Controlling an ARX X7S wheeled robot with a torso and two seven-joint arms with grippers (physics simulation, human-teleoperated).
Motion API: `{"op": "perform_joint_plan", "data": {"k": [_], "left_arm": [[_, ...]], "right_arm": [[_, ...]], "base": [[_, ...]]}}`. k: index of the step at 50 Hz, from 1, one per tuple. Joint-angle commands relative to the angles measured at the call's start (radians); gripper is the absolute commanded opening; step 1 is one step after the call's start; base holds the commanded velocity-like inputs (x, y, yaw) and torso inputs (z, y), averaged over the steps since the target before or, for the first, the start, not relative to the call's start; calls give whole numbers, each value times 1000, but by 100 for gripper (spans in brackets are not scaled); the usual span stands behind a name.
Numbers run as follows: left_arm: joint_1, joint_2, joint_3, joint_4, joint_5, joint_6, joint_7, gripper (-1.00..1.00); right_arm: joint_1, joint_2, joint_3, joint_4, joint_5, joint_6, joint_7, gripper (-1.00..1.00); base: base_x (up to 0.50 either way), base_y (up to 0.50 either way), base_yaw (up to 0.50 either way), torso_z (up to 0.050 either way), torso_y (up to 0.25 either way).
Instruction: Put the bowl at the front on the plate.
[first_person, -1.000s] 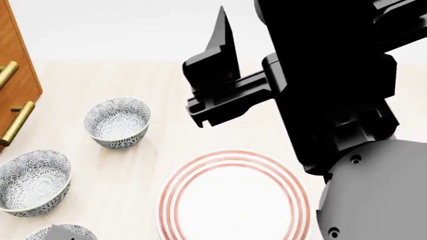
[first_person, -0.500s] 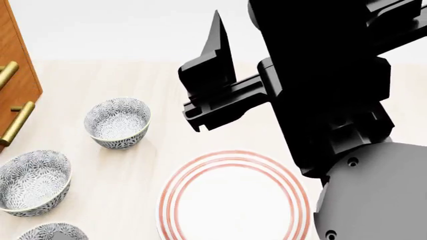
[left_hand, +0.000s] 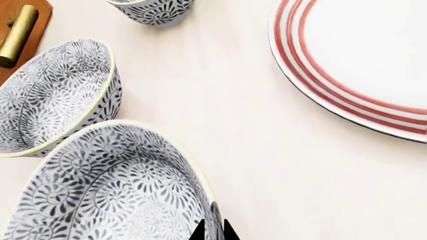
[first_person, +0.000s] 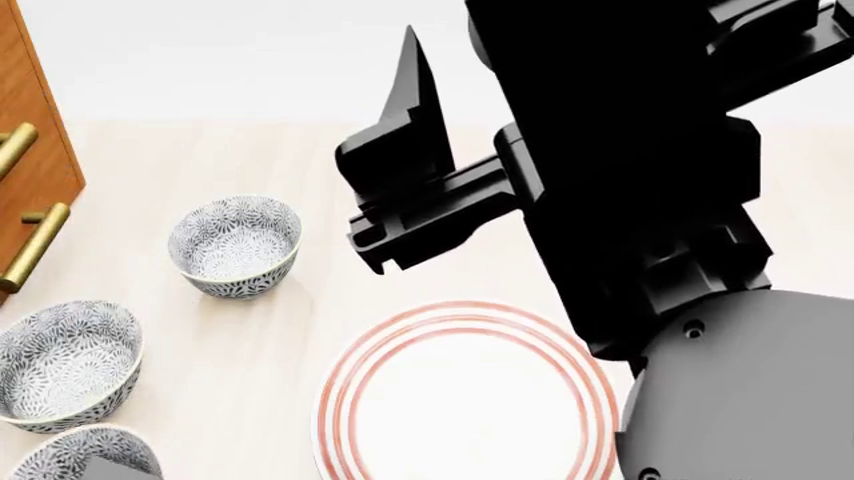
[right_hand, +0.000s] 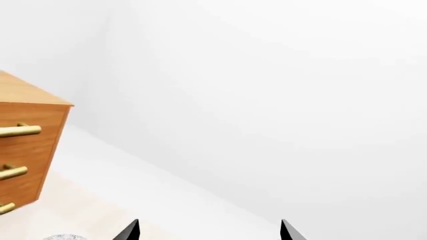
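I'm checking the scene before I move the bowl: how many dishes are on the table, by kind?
Patterned bowls: 3, the front one, the middle one, the far one
Red-ringed plate: 1
Total: 4 dishes

**Blue-grey florals, red rings, pale wood**

The bowl (left_hand: 113, 195) at the counter's front edge is white, covered inside and out with dense grey-blue floral swirls, its rim cream. The two other bowls (first_person: 235, 243) (first_person: 64, 365) carry the same pattern. The plate (first_person: 467, 400) is white with three thin red rings. The counter (first_person: 267, 350) is pale cream wood grain; the cabinet (first_person: 34, 150) orange-brown with brass handles.
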Motion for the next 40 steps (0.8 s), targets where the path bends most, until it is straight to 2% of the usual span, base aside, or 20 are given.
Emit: {"op": "perform_joint_plan", "data": {"k": [1,14,20,40], "left_arm": [[-6,-11,17,32,97,37,3,-100],[-24,-35,63,95,200,58,26,-100],[-83,-39,53,122,181,36,39,-100],[-154,-54,55,159,180,32,91,-100]], "right_arm": [[7,0,-8,3,-12,-2,-16,100],[6,11,-5,-6,-5,-9,-10,100],[2,25,6,-21,21,-13,17,100],[-2,44,21,-42,34,-32,40,100]], "base": [[0,0,0,0,0],[0,0,0,0,0],[0,0,0,0,0],[0,0,0,0,0]]}}
